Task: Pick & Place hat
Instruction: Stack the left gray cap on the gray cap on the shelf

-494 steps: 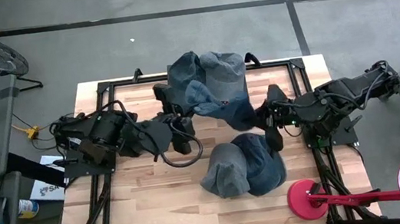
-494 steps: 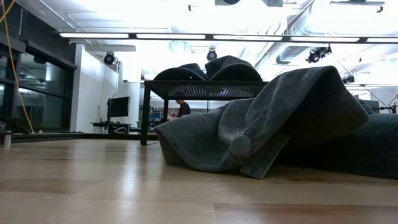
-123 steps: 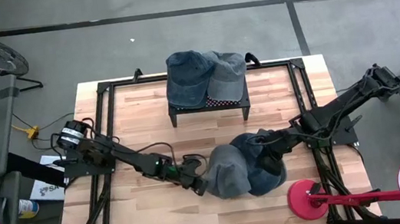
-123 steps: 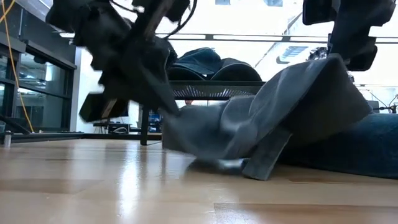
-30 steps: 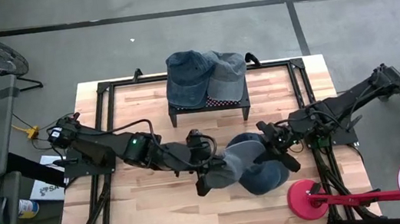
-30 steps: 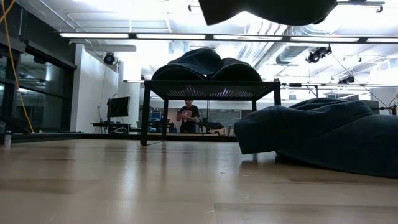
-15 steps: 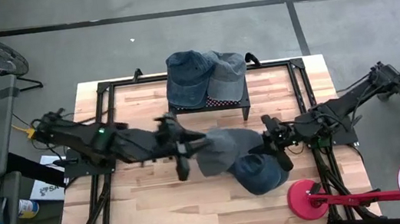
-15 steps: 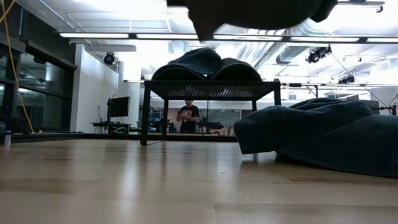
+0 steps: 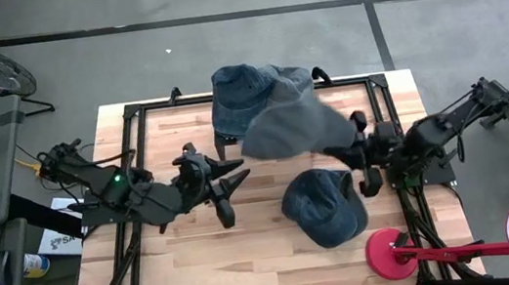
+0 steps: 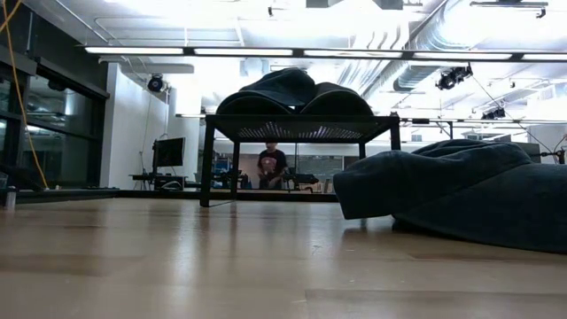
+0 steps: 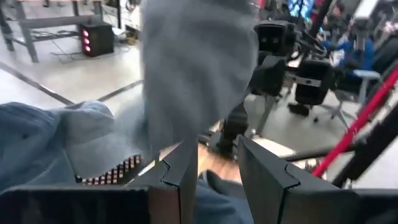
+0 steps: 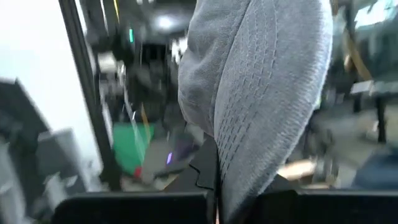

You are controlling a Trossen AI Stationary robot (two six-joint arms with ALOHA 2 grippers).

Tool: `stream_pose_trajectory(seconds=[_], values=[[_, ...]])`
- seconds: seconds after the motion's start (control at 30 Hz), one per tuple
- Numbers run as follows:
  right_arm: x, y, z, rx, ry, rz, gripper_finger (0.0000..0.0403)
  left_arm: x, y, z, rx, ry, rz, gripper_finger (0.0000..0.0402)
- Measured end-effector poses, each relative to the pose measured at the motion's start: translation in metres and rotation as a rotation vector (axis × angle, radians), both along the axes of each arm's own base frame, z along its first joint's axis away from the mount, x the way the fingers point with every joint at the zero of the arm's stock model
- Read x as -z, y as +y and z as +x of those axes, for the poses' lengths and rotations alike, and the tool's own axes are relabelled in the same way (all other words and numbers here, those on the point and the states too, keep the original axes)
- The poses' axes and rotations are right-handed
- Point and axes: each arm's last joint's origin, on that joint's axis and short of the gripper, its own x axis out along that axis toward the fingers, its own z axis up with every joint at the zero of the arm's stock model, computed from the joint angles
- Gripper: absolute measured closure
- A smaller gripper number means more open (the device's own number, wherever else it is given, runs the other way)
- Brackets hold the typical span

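Four caps in all: two sit on the black rack (image 9: 263, 133) at the table's (image 9: 191, 259) far edge, one dark denim cap (image 9: 324, 208) lies on the wood, and one grey cap (image 9: 294, 129) hangs pinched in the right gripper (image 9: 358, 153) fingers beside the rack. The left gripper (image 9: 231, 187), fingers parted and holding nothing, hovers mid-table.

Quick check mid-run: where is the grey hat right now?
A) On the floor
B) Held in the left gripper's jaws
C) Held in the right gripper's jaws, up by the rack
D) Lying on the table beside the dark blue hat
C: the grey hat hangs from the right gripper, whose jaws are shut on it, while the left gripper is open and empty.
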Motion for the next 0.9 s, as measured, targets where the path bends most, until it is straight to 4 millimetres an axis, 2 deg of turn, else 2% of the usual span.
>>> stream_pose_trajectory(seconds=[0.2,0.3,0.6,0.77,0.9], values=[[-0.022,-0.003,-0.010,-0.004,-0.232,-0.035,0.0399,0.000,0.005,0.011,-0.087,-0.044,-0.003,0.0289],[-0.027,-0.007,-0.012,-0.044,-0.307,-0.034,0.0399,-0.002,0.010,0.026,-0.091,-0.085,0.005,0.0289],[-0.032,-0.016,-0.009,-0.217,-0.403,0.035,0.0399,-0.010,0.039,0.071,0.124,-0.257,0.099,0.0289],[-0.034,-0.017,-0.011,-0.277,-0.434,0.049,0.0399,-0.009,0.057,0.079,0.145,-0.269,0.112,0.0289],[-0.035,-0.017,-0.012,-0.289,-0.451,0.047,0.0399,-0.010,0.064,0.082,0.230,-0.284,0.102,0.0289]])
